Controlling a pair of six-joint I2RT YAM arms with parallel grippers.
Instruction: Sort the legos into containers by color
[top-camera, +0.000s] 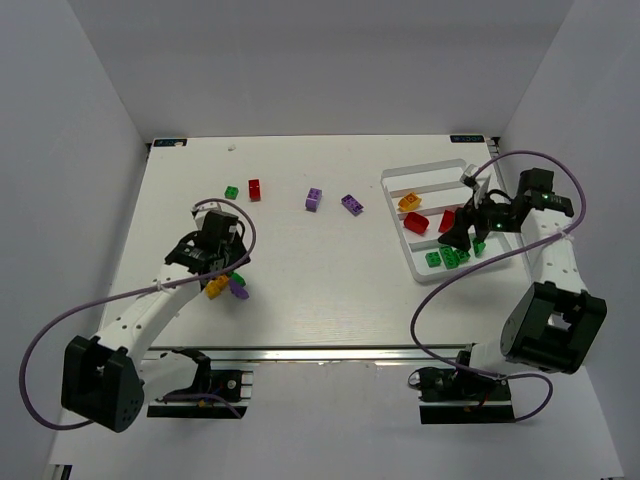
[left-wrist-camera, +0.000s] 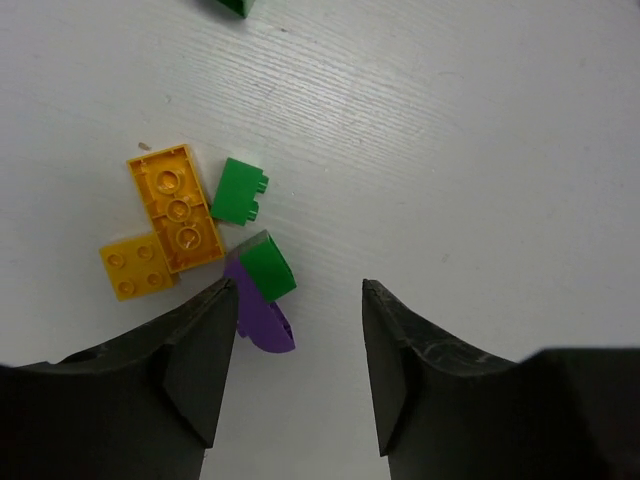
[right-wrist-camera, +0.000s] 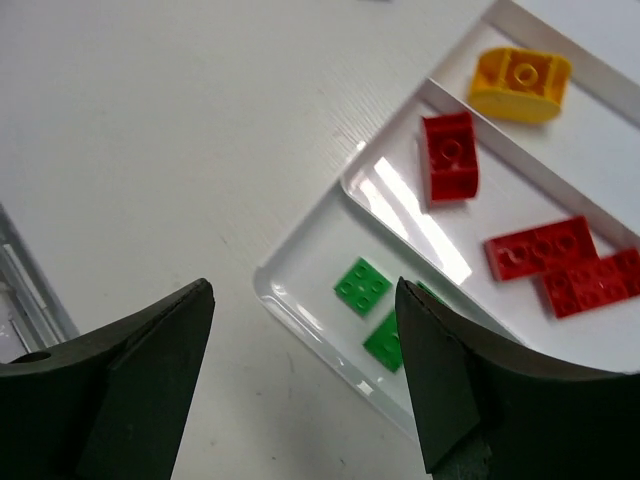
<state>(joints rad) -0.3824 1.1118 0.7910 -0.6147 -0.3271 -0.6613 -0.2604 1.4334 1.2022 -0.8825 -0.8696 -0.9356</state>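
My left gripper is open and empty, low over a small pile of legos. In the left wrist view its fingers frame bare table just right of a green piece lying on a purple rounded piece. Next to these lie a green brick and two orange bricks. My right gripper is open and empty above the white tray's near-left corner. The tray's compartments hold green bricks, red bricks and an orange piece.
Loose on the far table are a green brick, a red brick and two purple bricks. White walls close in the table on three sides.
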